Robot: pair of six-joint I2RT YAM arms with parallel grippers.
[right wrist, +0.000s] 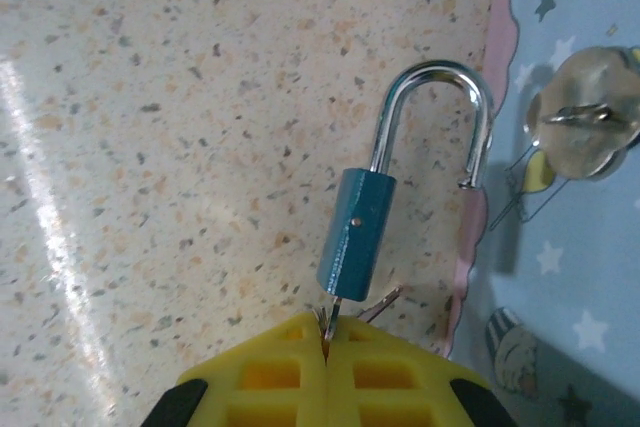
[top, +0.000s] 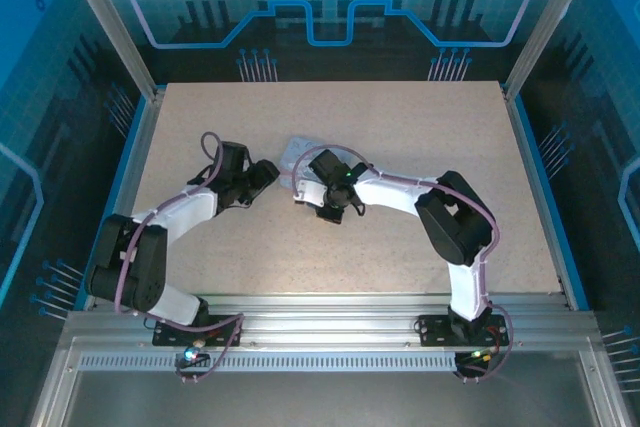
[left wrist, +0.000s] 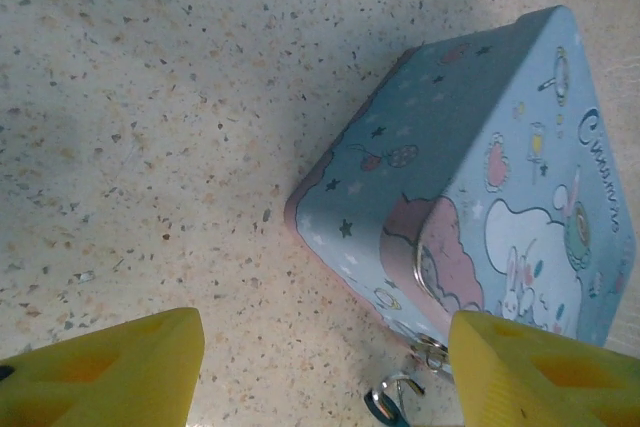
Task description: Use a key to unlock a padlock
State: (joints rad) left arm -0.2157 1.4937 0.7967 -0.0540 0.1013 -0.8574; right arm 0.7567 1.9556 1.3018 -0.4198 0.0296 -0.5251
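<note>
Right wrist: right fingers (right wrist: 330,352) clamp key (right wrist: 331,311) seated in padlock (right wrist: 355,232); shackle (right wrist: 440,72) end looks free. Twist axially, no tugging. Left fingers (top: 268,175) open.

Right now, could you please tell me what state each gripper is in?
Left gripper: open, holding nothing.
Right gripper: shut on the key, which sits in the padlock.
</note>
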